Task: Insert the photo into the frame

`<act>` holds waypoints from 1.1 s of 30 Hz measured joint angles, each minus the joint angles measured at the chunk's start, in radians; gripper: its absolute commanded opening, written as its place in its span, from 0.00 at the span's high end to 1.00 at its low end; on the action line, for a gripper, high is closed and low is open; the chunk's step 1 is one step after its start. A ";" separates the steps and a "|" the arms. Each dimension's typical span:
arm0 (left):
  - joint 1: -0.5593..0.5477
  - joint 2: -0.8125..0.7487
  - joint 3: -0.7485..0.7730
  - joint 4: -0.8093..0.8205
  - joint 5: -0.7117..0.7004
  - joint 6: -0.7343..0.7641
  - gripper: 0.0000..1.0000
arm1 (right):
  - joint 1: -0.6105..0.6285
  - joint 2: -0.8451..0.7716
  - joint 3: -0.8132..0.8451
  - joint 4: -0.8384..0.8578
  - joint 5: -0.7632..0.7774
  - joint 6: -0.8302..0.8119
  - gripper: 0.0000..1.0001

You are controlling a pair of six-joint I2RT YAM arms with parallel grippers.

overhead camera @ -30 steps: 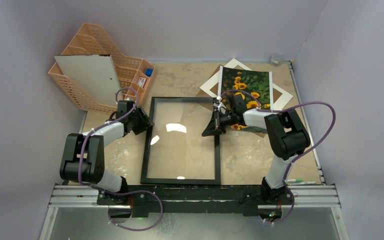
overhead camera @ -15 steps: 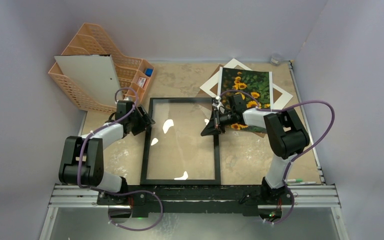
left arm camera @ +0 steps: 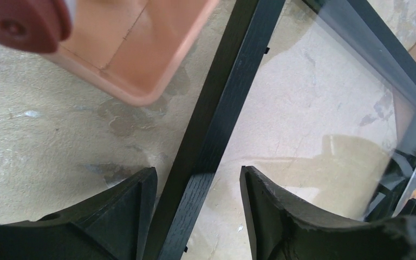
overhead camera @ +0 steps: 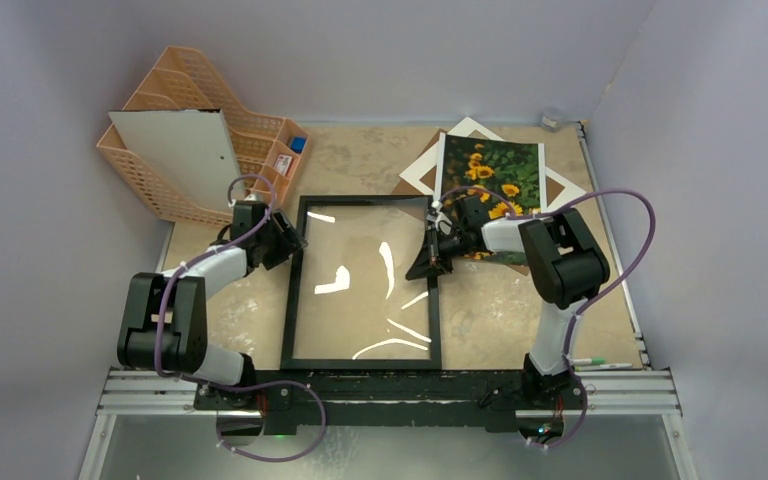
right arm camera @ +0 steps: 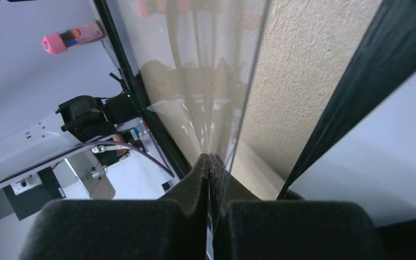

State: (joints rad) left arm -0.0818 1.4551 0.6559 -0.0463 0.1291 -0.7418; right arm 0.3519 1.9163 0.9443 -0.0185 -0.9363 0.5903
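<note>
Clear pane (right arm camera: 195, 81) is looking thin, fragile (slippery too): R jaws pinching its edge, L jaws gaping astride frame (left arm camera: 222, 103).

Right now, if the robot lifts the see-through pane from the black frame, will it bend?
Probably a little: the clear pane shows curvy glare streaks near where the right tool pinches its edge. It looks thin and glossy, so likely light and slippery.

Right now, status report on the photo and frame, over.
Left gripper open, straddling frame rail. Right gripper shut on clear pane edge. Photo on white mat board, outside frame. Pane covers the opening.
</note>
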 measured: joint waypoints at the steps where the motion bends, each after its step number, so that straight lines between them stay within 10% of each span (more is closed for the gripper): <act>1: 0.000 0.002 0.000 0.000 -0.005 0.000 0.40 | 0.000 0.002 0.000 -0.003 0.005 -0.011 1.00; 16: 0.000 0.040 0.016 0.015 -0.018 -0.003 0.44 | 0.044 0.041 0.058 -0.026 0.041 -0.052 1.00; 22: -0.003 0.043 0.019 0.013 -0.029 -0.003 0.44 | 0.054 0.034 0.079 -0.078 0.078 -0.055 0.64; 33: -0.006 0.043 0.033 -0.017 -0.039 -0.002 0.39 | 0.080 -0.052 0.084 -0.104 0.167 -0.053 0.46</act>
State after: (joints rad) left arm -0.0875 1.4979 0.6888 -0.0635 0.0902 -0.7433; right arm 0.4320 1.8645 1.0283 -0.1223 -0.7692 0.5369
